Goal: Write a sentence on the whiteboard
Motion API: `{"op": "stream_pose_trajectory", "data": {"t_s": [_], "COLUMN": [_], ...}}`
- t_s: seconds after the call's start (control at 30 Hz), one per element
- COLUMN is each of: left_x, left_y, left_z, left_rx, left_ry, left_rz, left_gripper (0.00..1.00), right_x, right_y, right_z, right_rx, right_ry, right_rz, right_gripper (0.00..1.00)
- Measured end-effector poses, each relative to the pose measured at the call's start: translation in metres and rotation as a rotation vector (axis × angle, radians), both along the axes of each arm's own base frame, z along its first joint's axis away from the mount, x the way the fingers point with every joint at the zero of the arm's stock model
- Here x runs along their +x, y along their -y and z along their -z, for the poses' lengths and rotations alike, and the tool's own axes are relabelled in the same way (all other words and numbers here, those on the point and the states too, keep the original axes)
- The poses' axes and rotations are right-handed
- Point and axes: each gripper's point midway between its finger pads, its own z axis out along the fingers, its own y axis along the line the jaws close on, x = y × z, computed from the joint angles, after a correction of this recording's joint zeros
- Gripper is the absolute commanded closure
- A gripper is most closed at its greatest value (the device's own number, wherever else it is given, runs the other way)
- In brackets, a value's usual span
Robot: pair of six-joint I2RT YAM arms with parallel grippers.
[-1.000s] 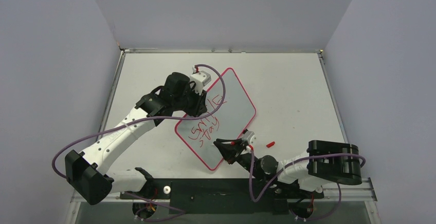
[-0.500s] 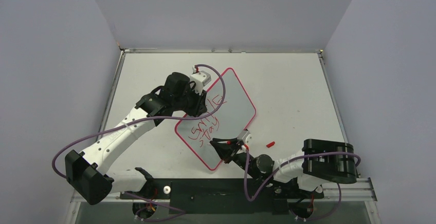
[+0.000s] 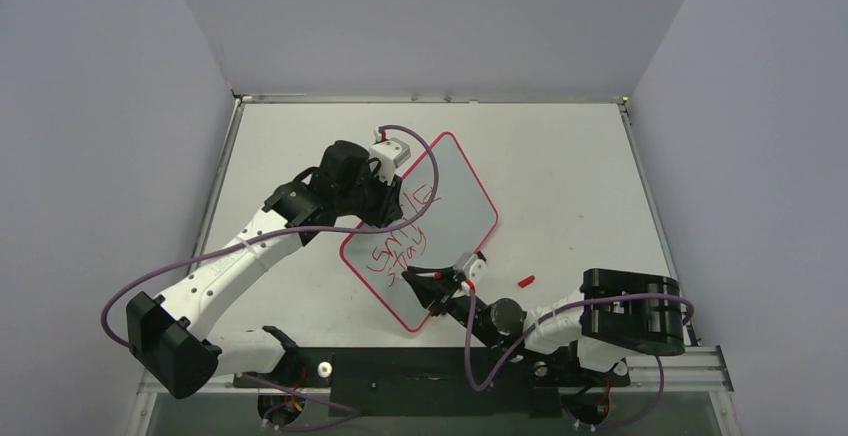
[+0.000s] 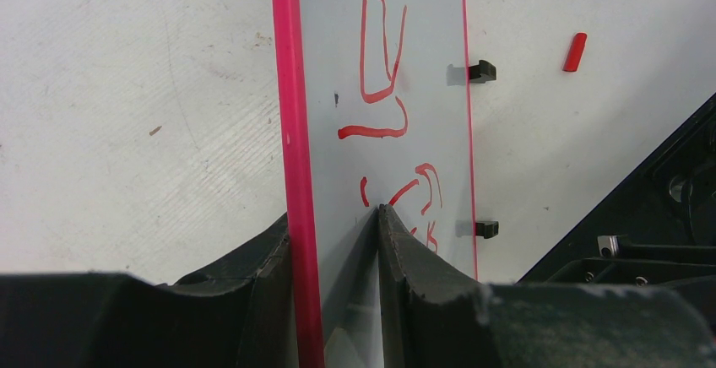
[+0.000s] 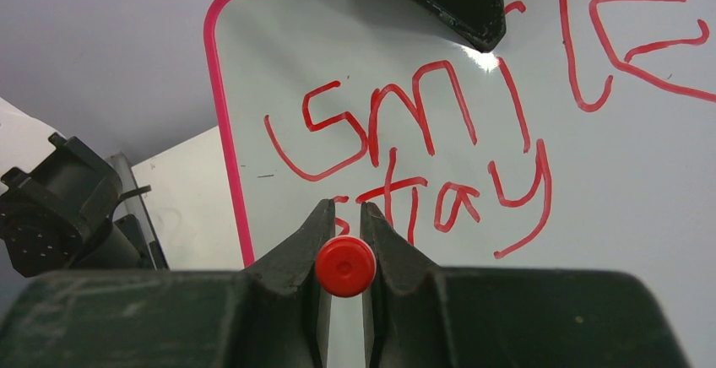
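Note:
The whiteboard (image 3: 458,206) lies slanted on the table, white with a red-pink border. The sentence (image 3: 405,241) in red marker reads "Smile" and "stay" on two lines. My left gripper (image 3: 385,201) is shut on the board's far-left edge; in the left wrist view its jaws (image 4: 333,216) pinch the whiteboard (image 4: 422,64) at the border. My right gripper (image 3: 422,291) is over the board's near corner, shut on a red marker (image 3: 438,275). In the right wrist view the marker (image 5: 345,266) sits between the fingers, just below the sentence (image 5: 422,132) on the whiteboard (image 5: 633,174).
A red marker cap (image 3: 526,280) lies on the table right of the board; it also shows in the left wrist view (image 4: 575,51). Two black clips (image 4: 481,71) sit on the board's right edge. Grey walls enclose the table on three sides.
My right gripper has moved a little left with the marker, still over the board's near corner beside "stay". The left arm and the board have not moved.

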Motion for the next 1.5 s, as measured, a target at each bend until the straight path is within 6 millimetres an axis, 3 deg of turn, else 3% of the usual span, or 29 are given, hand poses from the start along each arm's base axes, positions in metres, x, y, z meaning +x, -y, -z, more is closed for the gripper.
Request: {"op": "stream_pose_trajectory", "data": {"t_s": [0.5, 1.1, 1.5], "left_x": [0.000, 0.000, 0.000], "left_y": [0.000, 0.000, 0.000], "left_z": [0.000, 0.000, 0.000], "left_rx": [0.000, 0.001, 0.000], "left_ry": [0.000, 0.001, 0.001], "left_rz": [0.000, 0.000, 0.000], "left_gripper": [1.00, 1.00, 1.00], "right_x": [0.002, -0.016, -0.020], "right_y": [0.006, 0.008, 0.008], "right_z": [0.012, 0.040, 0.047], "right_rx": [-0.016, -0.073, -0.097], "right_ry": [-0.029, -0.117, -0.144], "right_rz": [0.018, 0.008, 0.012], "right_gripper": [1.00, 1.00, 1.00]}}
